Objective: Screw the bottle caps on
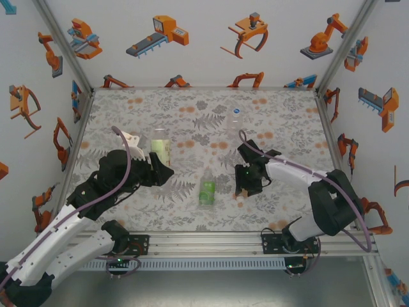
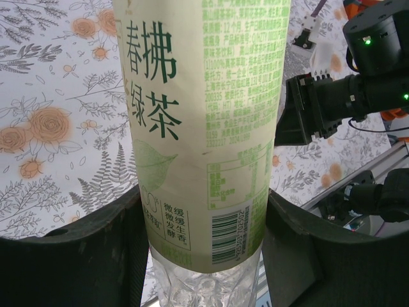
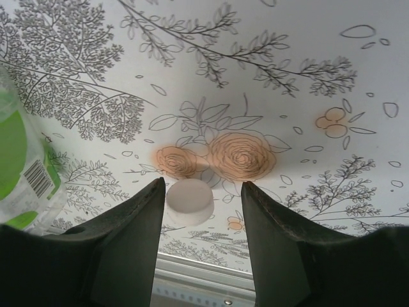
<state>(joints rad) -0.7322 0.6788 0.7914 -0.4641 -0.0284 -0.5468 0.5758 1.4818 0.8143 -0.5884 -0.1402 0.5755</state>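
Overhead, white cap (image 1: 240, 197) on table (image 1: 192, 115) at tips of right gripper (image 1: 242, 190); left gripper (image 1: 160, 165) well apart, clamping upright pale-label bottle (image 1: 160, 146). Left wrist: jaws tight on bottle label, axis vertical. Right wrist: cap (image 3: 189, 201) between parted jaws, ungripped.

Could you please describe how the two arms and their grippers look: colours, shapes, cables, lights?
The left arm and the right arm have white links with black joints; a purple cable runs along each. The left gripper and the right gripper are black, each with two broad, blunt fingers. Small green lights glow on the right wrist.
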